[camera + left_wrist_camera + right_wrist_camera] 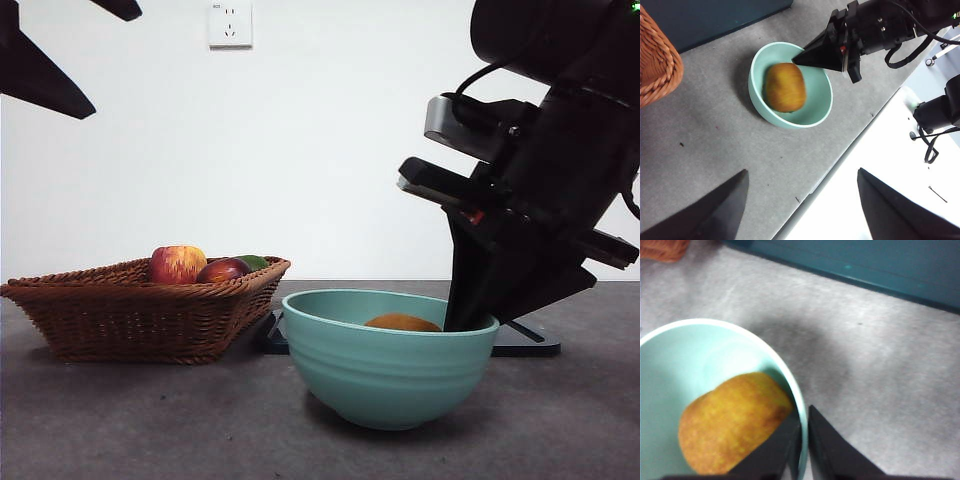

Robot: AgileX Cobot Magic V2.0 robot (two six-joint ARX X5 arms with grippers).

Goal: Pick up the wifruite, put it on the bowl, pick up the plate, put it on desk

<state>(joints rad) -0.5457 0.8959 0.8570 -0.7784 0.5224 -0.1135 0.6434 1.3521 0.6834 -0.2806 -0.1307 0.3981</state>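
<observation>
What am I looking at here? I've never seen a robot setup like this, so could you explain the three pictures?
This is a two-armed robot at a table; each arm ends in a gripper with two black jaws. One picture looks level across the desk; the other two come from cameras on the wrists. On the desk stand a mint-green bowl with a brown fruit inside, a wicker basket holding an apple and other fruit, and a black tray behind the bowl. The right gripper has its jaws closed on the bowl's rim, one inside, one outside. The left gripper hangs above, open and empty.
</observation>
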